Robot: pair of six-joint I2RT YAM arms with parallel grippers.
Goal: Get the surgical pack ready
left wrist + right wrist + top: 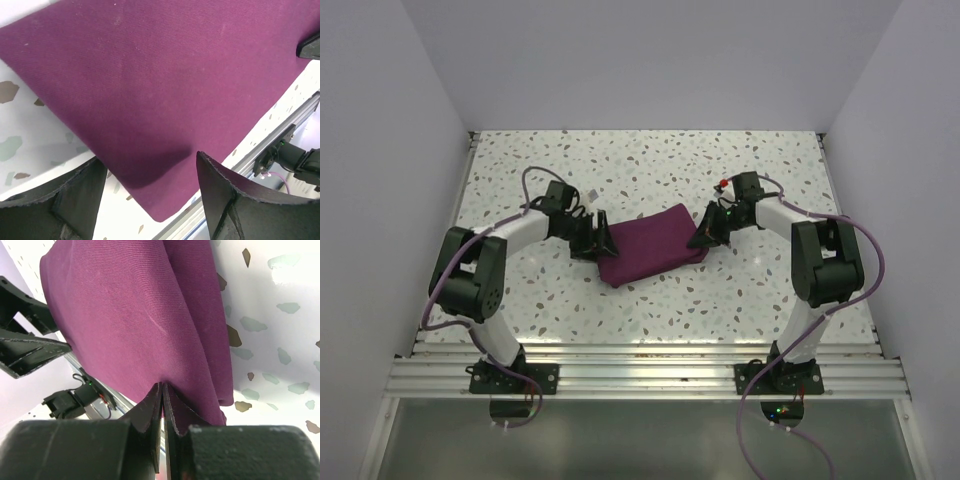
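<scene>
The surgical pack [648, 245] lies as a compact plum-purple bundle in the middle of the speckled table [650, 160]; its contents are hidden inside the cloth. My left gripper [603, 243] is at the bundle's left end, open. In the left wrist view its fingers [220, 190] straddle the cloth's [165, 75] near corner without touching it. My right gripper [700, 238] is at the right end. The right wrist view shows its gripper [163, 385] shut, with a fold of the purple cloth [125, 310] puckered at its tips.
An aluminium rail [640, 365] carrying both arm bases runs along the near edge of the table. White walls [640, 60] close off the back and both sides. The left arm's fingers [30, 350] show at the far end of the bundle in the right wrist view.
</scene>
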